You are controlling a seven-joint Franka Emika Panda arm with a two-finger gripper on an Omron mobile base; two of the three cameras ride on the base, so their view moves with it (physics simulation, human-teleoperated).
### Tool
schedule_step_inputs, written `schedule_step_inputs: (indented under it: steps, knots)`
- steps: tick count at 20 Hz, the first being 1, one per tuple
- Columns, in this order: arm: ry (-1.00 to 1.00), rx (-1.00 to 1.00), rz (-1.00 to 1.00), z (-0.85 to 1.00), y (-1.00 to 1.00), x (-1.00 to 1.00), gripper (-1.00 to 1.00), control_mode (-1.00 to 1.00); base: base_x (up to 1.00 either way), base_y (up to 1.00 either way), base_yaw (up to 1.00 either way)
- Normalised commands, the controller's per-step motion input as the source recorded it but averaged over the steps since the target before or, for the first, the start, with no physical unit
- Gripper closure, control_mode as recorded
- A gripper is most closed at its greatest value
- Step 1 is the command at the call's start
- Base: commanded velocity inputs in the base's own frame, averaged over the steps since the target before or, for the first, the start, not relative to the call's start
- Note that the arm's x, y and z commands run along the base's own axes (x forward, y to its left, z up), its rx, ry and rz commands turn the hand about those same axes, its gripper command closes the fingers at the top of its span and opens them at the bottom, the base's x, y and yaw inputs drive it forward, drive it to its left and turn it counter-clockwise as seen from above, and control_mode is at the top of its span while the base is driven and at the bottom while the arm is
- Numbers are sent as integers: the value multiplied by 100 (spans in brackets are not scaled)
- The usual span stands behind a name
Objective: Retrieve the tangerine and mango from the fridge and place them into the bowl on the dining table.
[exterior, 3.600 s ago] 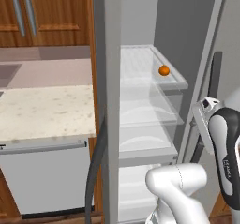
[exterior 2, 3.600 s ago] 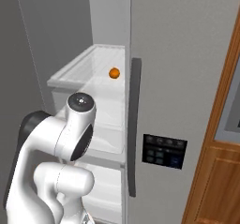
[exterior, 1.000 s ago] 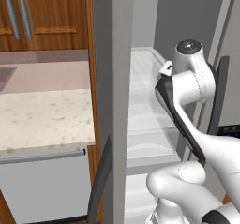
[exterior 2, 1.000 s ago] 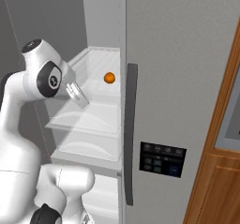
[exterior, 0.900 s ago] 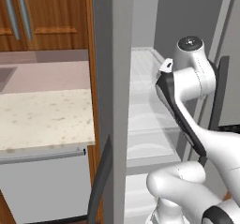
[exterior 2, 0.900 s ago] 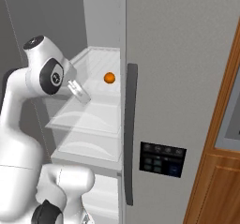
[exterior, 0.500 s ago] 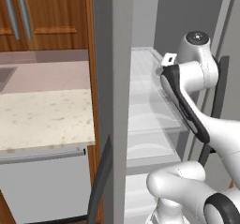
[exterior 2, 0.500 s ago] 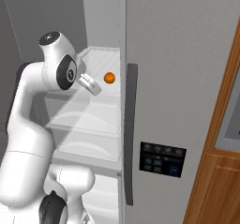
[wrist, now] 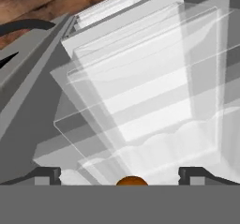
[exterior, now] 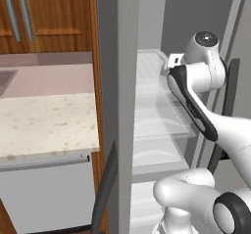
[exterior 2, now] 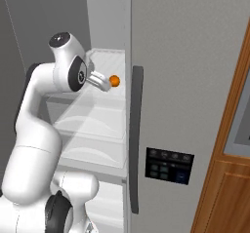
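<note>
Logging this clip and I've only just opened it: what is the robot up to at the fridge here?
The white arm is reaching into the open fridge toward a small orange fruit, apparently the tangerine, on an upper clear shelf. The end effector is open and right beside the fruit; in the hand view the tangerine sits between the two fingertips. Nothing is gripped yet.

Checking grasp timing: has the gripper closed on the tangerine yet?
No, the gripper stands wide open, with the tangerine sitting between its fingertips on the fridge shelf.
</note>
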Motion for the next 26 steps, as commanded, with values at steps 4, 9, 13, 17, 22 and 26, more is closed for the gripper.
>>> schedule_step_inputs:
  steps: [4, 9, 13, 17, 22, 26]
  knots:
    - [5, -17, 8, 20, 0, 11, -100, -100, 0, 0, 0]
    - [1, -11, 4, 4, -1, 13, -100, -100, 0, 0, 0]
    - [0, -9, 4, 0, -5, 26, -100, -100, 0, 0, 0]
    - [1, -9, 3, 0, -3, 29, -100, -100, 0, 0, 0]
    - [0, -2, 0, 0, -18, 25, -100, -100, 0, 0, 0]
    - [0, 0, 0, -4, -22, 19, -100, -100, 0, 0, 0]
